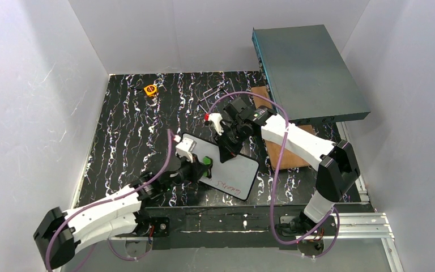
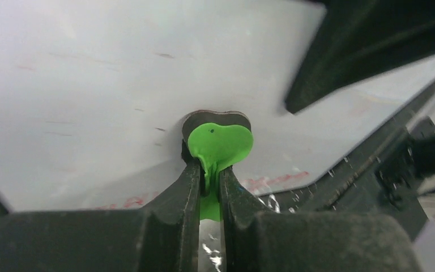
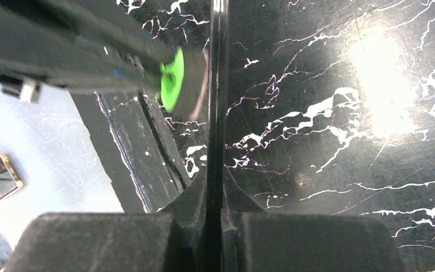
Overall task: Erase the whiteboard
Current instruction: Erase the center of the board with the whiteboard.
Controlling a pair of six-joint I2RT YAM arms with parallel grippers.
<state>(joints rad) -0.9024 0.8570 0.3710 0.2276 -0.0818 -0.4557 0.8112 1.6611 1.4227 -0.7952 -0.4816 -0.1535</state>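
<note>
The whiteboard [image 1: 233,170] has its long axis running far-left to near-right. The right gripper [image 3: 215,181] has its jaws clamped on the board's far edge. The left gripper [image 1: 202,167] has its jaws pinching a green eraser [image 2: 220,143] against the board.

Red writing [image 1: 230,187] on whiteboard [image 1: 235,169] reads "Strong".

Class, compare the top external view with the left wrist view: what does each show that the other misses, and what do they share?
Top view only: the grey-teal box, yellow tape measure and brown wooden board. Left wrist only: the left gripper pinching the narrow tab of the green eraser, and faint smudges on the whiteboard. Both: the whiteboard, the eraser against it, and red writing.
</note>
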